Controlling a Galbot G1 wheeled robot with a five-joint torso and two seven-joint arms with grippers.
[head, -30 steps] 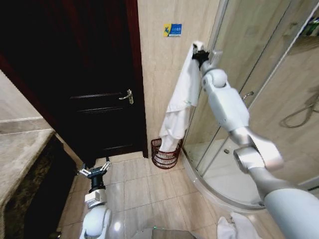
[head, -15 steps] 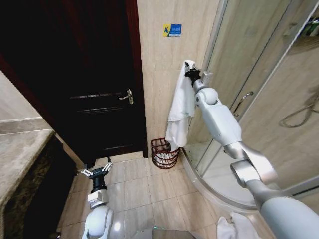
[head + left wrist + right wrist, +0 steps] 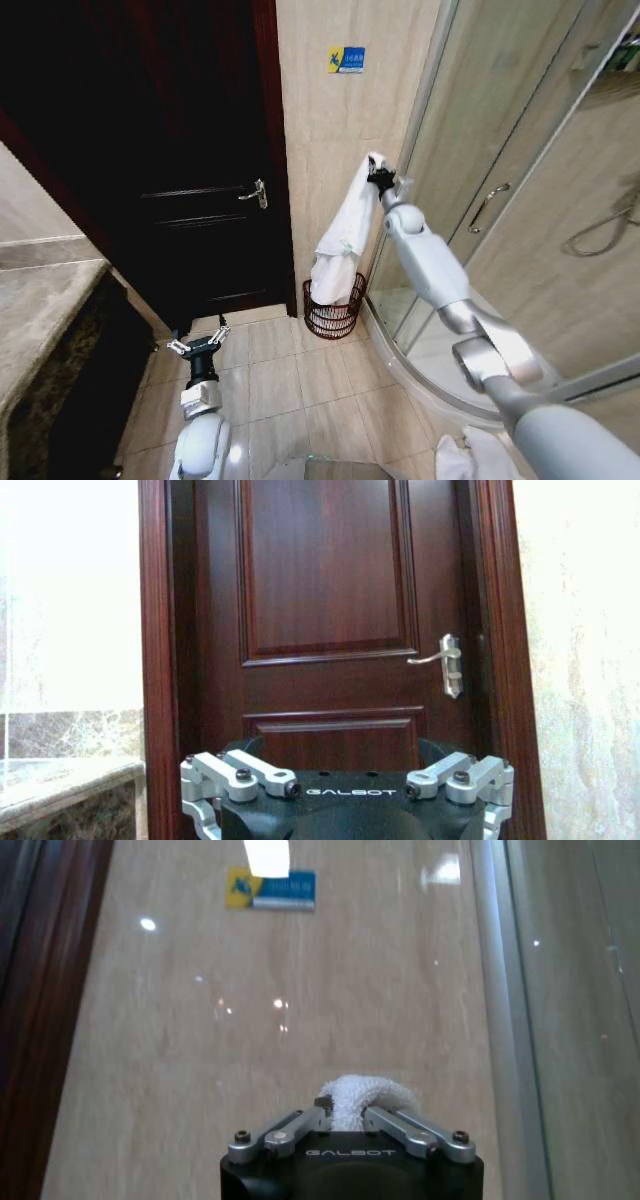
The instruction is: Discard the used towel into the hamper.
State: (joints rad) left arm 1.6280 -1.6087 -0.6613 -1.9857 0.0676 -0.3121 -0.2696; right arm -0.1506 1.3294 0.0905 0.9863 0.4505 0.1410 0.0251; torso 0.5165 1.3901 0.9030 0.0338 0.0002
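Right gripper [image 3: 377, 177] clenched on white towel [image 3: 340, 245], hanging into hamper [image 3: 333, 309] at 6 o'clock. Left gripper [image 3: 199, 346] released, parked low.

"GALBOT" in pale capitals across the black body of the left gripper [image 3: 347, 780], fingers spread wide before the door. Same "GALBOT" wordmark on the black body of the right gripper [image 3: 348, 1122], clamped on a fold of white towel [image 3: 362, 1096]. Small blue-and-yellow sign [image 3: 270, 889] fixed high on the beige tiled wall, lettering too small to read.
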